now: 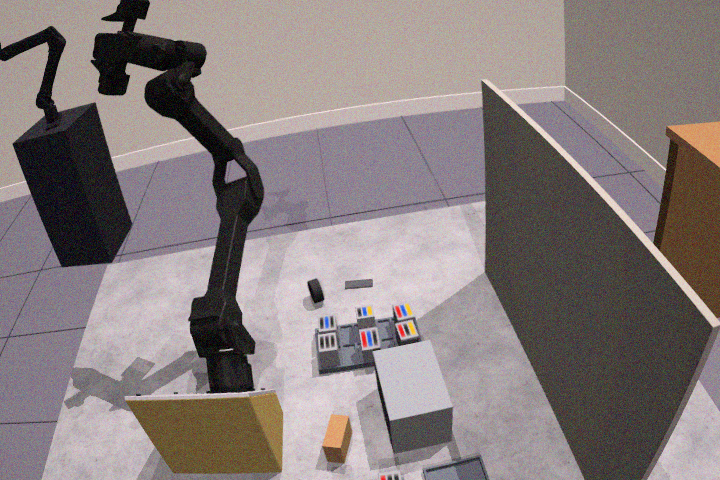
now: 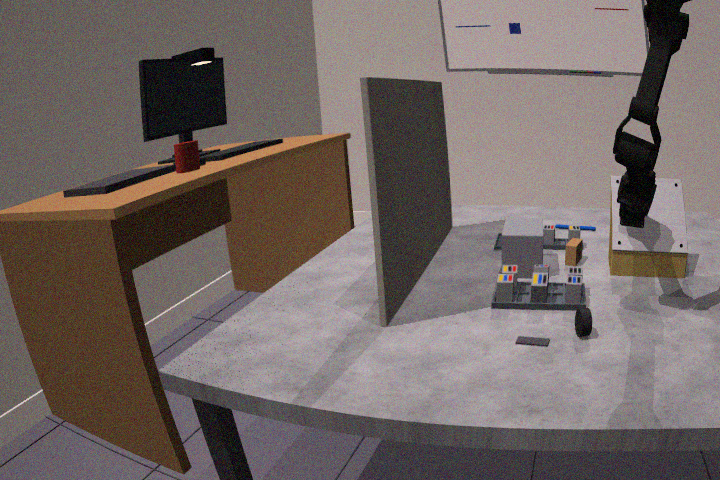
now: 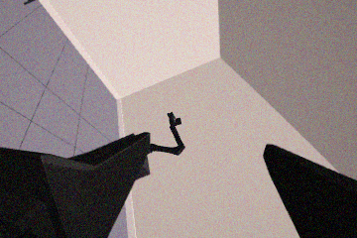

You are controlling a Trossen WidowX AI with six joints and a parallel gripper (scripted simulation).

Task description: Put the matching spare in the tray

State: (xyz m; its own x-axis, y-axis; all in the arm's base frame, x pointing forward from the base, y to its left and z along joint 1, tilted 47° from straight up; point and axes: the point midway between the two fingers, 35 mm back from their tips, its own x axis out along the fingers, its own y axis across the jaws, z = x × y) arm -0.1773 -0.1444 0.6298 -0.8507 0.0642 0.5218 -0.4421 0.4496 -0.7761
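Observation:
My gripper is open, with nothing between its fingers; the arm holds it high at the upper left of the top view, away from the units. A grey rack holds several spares with striped tops, among them a red-blue-yellow spare, a red-black-yellow one and an all-black-striped one. A shallow tray is cut off at the bottom of the top view. Near it is a striped unit. I cannot tell which unit is mounted, and no code on its back is readable.
A grey box stands beside the rack. A tall dark panel rises to one side. An orange block, a black wheel and a dark flat bar lie around.

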